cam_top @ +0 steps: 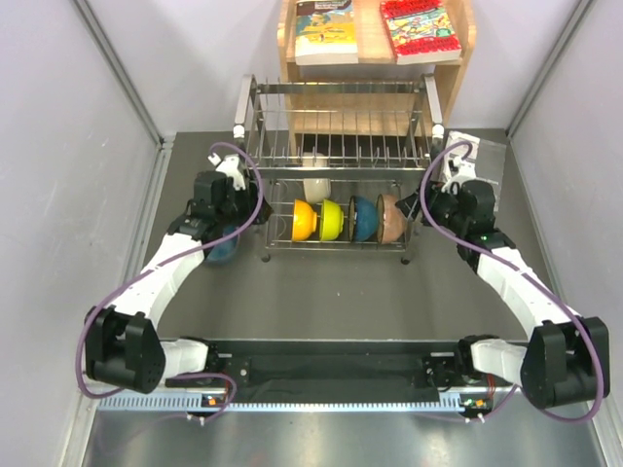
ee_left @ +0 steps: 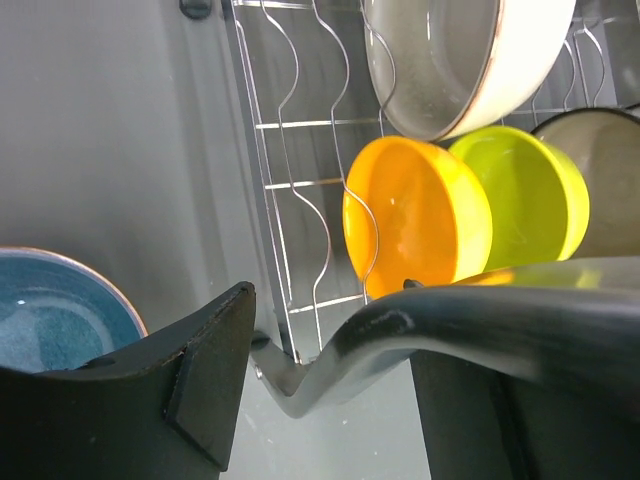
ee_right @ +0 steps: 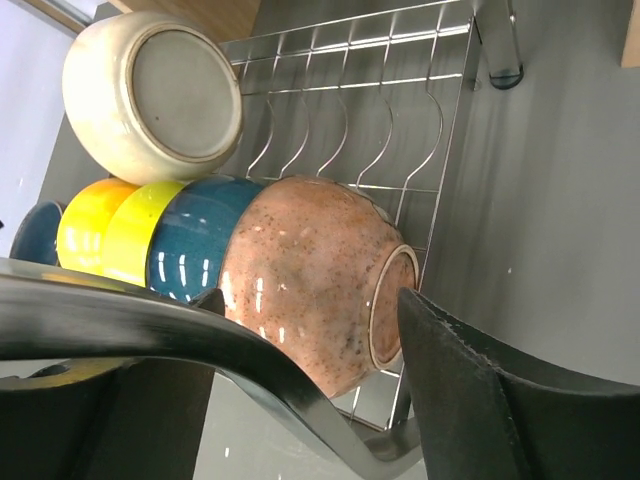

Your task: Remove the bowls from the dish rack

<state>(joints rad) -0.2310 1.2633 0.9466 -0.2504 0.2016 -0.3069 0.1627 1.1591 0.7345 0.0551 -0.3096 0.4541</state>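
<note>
In the overhead view my left gripper (cam_top: 224,193) sits at the middle left, just beside the left end of the dish rack (cam_top: 341,146). Its fingers are spread and grasp nothing. The light blue bowl (cam_top: 224,251) rests on the table (cam_top: 341,292) under my forearm, outside the rack, so I count that one unloaded.

Five bowls remain in the centre of the frame. The orange bowl (cam_top: 304,221), lime-yellow bowl (cam_top: 333,220), teal-blue bowl (cam_top: 364,219) and pinkish-tan bowl (cam_top: 392,219) stand on edge in a packed row on the lower tier. The cream-white bowl (cam_top: 314,187) is behind them.

At the middle right my right gripper (cam_top: 433,204) is spread wide at the rack's right end. In its wrist view the pinkish-tan bowl fills the gap between the fingers, though I cannot tell whether either pad touches it. I judge this not yet the reach for a bowl. That move would want the jaws closed over its foot or rim, then a lift clear of the wavy wire dividers.

Room is tight. The upper tier's bars run overhead, the teal-blue bowl presses on one side, and the end frame stands just beside my fingers. The bare table in the lower middle of the frame is the open ground for setting it down.
</note>
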